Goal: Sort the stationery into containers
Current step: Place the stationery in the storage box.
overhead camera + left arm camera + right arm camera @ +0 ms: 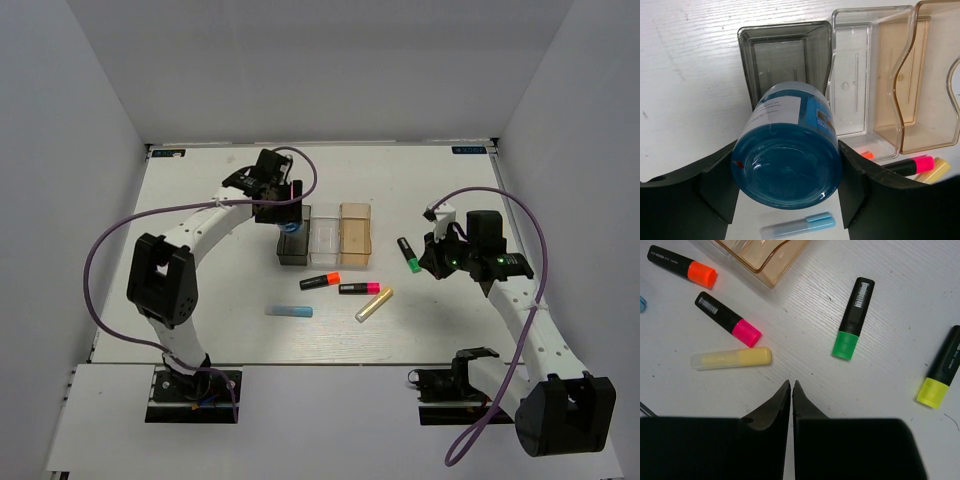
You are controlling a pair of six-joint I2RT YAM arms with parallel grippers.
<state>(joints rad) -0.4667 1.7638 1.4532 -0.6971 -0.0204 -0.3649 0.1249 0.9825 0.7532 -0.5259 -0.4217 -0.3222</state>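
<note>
We are holding the blue roll (787, 160) in the left gripper (785, 187), with the fingers squeezed against its curved sides and one flat end facing the wrist camera. We are hanging it over the smoky grey bin (785, 27), which is touching the clear bin (325, 240) on that bin's left. We judge this to be the bin we are choosing for the roll. Gripping across the round body is leaving the bottom free, so it can drop straight between the walls. How high above the bin floor it is hanging we cannot tell. The tan bin (356, 235) is touching the clear bin on the other side, and both are showing nothing inside. The right gripper (791, 386) is hovering over the table (200, 300) well to the right of the clear bin, its fingers pressed together with nothing between them. The green highlighter (852, 320) is lying just beyond the tips, untouched, so we are judging that any grab there is yet to be made. A yellow-ended highlighter (941, 367) is lying farther right again. Just in front of the clear bin the orange highlighter (320, 281), the pink highlighter (359, 288) and the pale yellow stick (373, 304) are waiting unsorted. The light-blue stick (289, 311) is lying nearer to us and to the left.
</note>
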